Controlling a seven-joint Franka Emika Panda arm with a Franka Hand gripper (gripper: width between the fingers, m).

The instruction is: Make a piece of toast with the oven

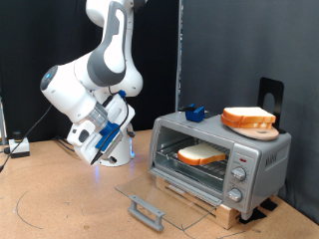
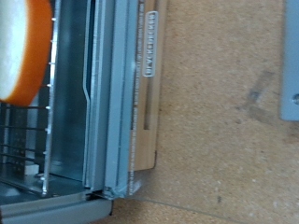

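The oven (image 1: 261, 159) stands at the exterior view's right with its glass door (image 1: 159, 194) folded down flat. The piece of toast (image 1: 202, 153) lies on the wire rack inside. In the wrist view the toast (image 2: 21, 47) shows beside the rack's front edge. My gripper (image 1: 93, 147) hangs on the bent arm at the exterior view's left, well clear of the oven and above the table. Nothing shows between its fingers. The fingers are not in the wrist view.
Two more bread slices lie stacked on a round wooden plate (image 1: 256, 130) on top of the oven, next to a small blue object (image 1: 193, 113). The door handle (image 1: 147, 209) juts out low over the cork table (image 2: 215, 112). Cables (image 1: 15, 147) lie at the far left.
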